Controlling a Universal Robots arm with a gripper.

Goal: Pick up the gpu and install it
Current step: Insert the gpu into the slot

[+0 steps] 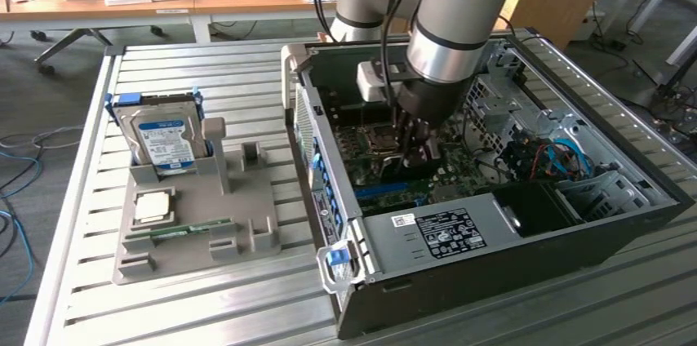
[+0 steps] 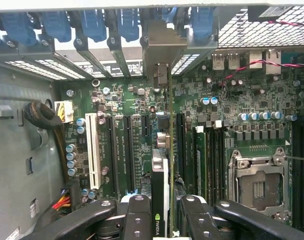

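Inside the computer case (image 1: 523, 252) | tool (image 2: 164, 210) clamped on gpu (image 2: 160, 170) | thin green board seen edge-on, silver bracket (image 2: 164, 50) at one end

Arm and gripper: outward condition.
My arm (image 1: 458, 11) is silver-grey tube with pale blue joint caps and a dark ring; a black cable (image 1: 384, 28) runs down it to a white block (image 1: 373, 81). My gripper (image 1: 419, 150) is black, its fingers (image 2: 136, 220) studded with silver screw heads.
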